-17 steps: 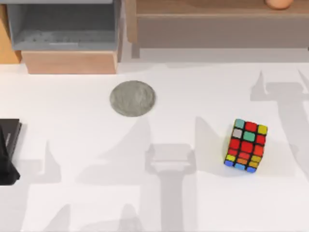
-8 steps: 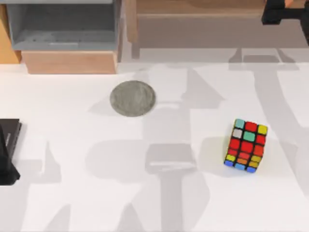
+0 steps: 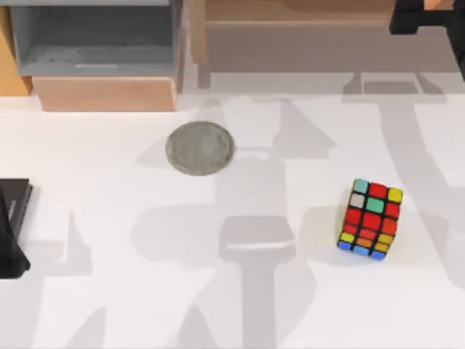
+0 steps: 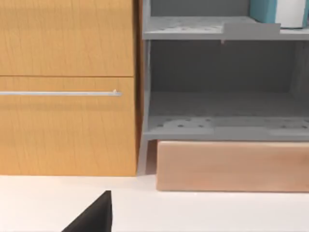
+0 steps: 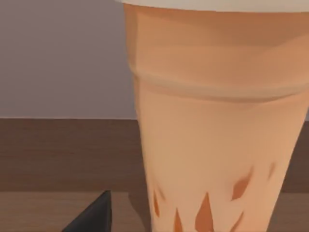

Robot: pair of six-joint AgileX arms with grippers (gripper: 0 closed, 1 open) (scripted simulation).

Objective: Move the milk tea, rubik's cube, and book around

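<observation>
Arms first: my left gripper [image 3: 11, 233] is sitting parked at the desk's left edge. The rubik's cube [image 3: 370, 219] is standing near the right edge. My right gripper [image 3: 425, 16] is reaching the milk tea [image 5: 212, 121] on the shelf [image 3: 305, 33] at the back right corner. I cannot tell how either gripper's fingers are set. Next I must grab the cup gently.

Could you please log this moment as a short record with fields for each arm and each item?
right arm: at the top view's upper right corner, over the wooden shelf
milk tea: upright, close before the right wrist camera
rubik's cube: on the table, right side
book: dark cover, on the table at the left edge
left arm: at the table's left edge
</observation>
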